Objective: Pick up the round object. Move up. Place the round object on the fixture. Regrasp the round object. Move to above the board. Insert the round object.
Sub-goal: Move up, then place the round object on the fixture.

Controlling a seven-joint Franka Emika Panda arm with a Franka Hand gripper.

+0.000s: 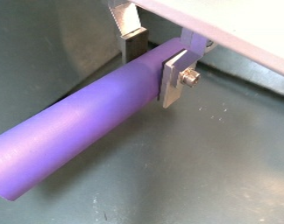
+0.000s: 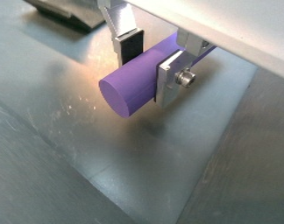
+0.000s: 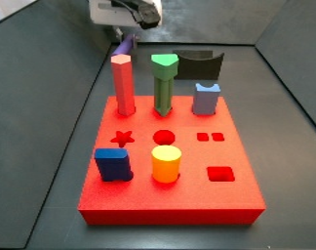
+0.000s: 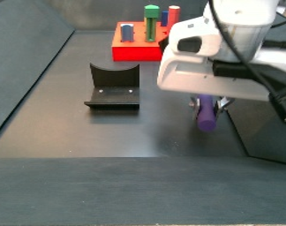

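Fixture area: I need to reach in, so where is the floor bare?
Bare dark floor lies beside the fixture. It is crowded at the board and where the gripper holds the round object.

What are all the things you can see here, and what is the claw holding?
Round object: one, purple, held sideways in the claw, above the floor.
Board: one, bright red, with star, circle and square holes.
Pegs standing in the board: red hexagonal peg, green peg, grey-blue peg, dark blue block, yellow cylinder.
Fixture: one, dark, on the floor between the board and the claw.
Claw: one, silver fingers with dark pads, shut on the round object.
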